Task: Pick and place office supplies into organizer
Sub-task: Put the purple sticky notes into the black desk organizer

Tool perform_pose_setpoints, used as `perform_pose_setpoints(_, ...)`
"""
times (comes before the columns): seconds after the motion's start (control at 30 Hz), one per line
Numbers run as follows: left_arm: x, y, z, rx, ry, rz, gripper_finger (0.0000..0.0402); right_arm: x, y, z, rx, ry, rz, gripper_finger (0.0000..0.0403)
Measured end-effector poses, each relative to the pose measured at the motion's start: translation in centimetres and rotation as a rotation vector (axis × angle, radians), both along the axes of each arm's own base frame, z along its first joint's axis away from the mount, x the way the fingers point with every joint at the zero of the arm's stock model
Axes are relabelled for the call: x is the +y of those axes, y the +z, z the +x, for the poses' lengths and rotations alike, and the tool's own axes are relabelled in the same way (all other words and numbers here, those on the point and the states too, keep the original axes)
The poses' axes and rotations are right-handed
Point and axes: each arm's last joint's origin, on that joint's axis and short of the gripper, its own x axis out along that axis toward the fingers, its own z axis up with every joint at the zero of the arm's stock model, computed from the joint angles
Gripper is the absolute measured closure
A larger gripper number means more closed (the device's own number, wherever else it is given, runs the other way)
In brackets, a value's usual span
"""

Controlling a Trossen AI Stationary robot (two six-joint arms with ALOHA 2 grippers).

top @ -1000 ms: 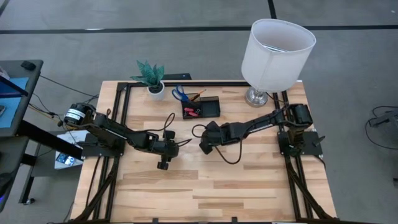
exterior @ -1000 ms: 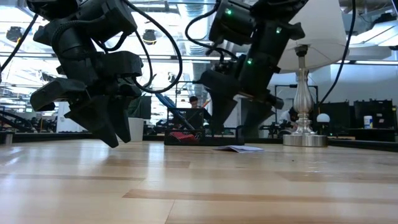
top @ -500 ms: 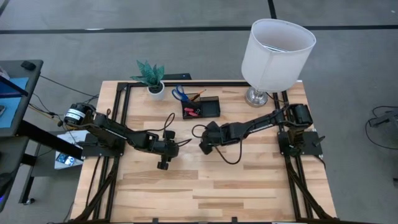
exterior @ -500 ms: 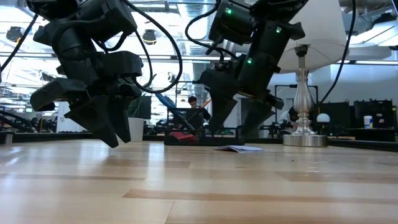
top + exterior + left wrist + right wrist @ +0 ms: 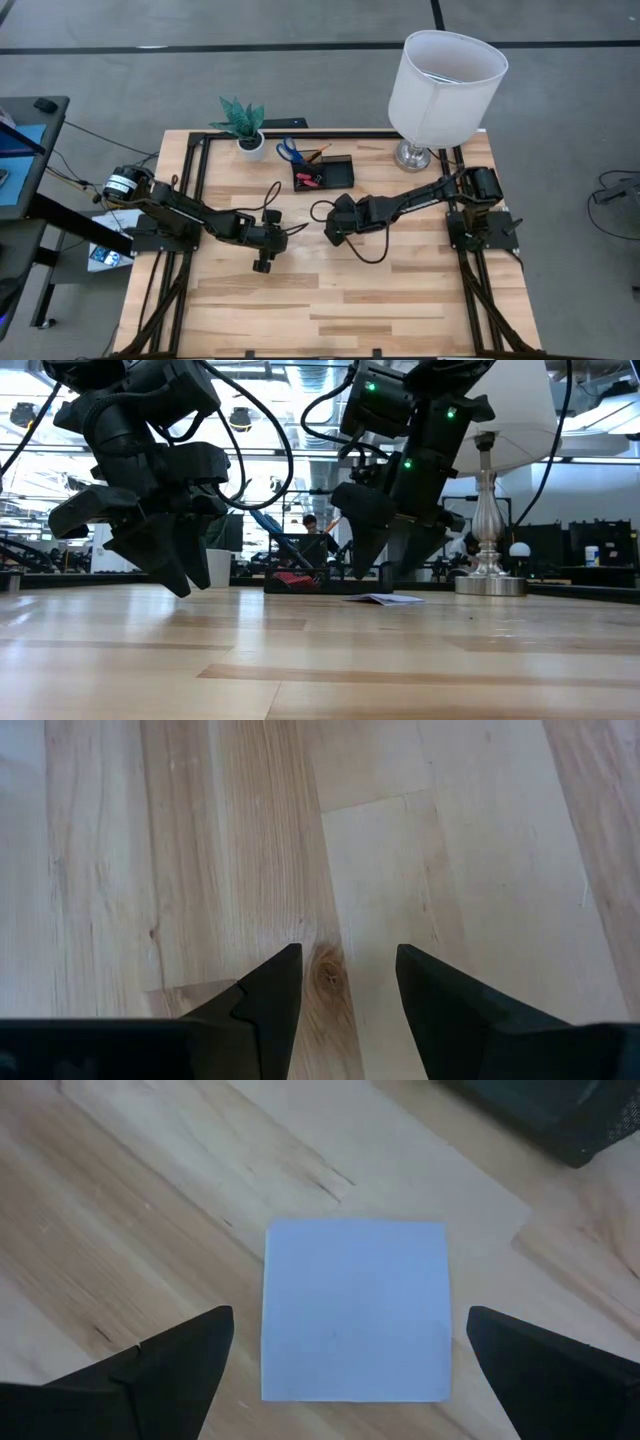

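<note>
A pale lavender note pad [image 5: 355,1310] lies flat on the wood near the table's middle and shows edge-on in the low view [image 5: 383,598]. My right gripper [image 5: 350,1312] hovers open over it, one finger on either side, touching nothing. In the high view that gripper [image 5: 330,232] hides the pad. My left gripper [image 5: 262,264] stands open over bare wood [image 5: 345,955] left of centre. The black organizer [image 5: 323,173] sits at the far middle. Blue-handled scissors [image 5: 288,150] and an orange pencil [image 5: 316,153] stick out at its far left end, and small pink pieces [image 5: 312,180] lie in its tray.
A white pot with a green plant [image 5: 248,140] stands at the far left. A tall lamp with a white shade [image 5: 445,85] and a silver foot [image 5: 412,155] stands at the far right. Black cables loop from both wrists over the table's middle.
My right gripper has tipped slightly. Its fingertips have swung a little toward the table's right edge, over the note pad, and it stays open. The pad lies where it was.
</note>
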Motion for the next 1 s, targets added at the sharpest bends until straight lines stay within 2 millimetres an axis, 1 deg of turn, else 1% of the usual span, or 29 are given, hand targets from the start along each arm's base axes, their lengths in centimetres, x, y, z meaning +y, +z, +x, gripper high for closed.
perform_pose_setpoints(0.83,0.0,0.0,0.0,0.0,0.0,0.0,0.0243,-0.03,0.04,0.01,0.014,0.041,-0.056,0.0003)
perform_pose_setpoints(1.0,0.0,0.0,0.0,0.0,0.0,0.0,0.0243,-0.01,0.16,0.39,-0.03,0.039,-0.056,0.0003)
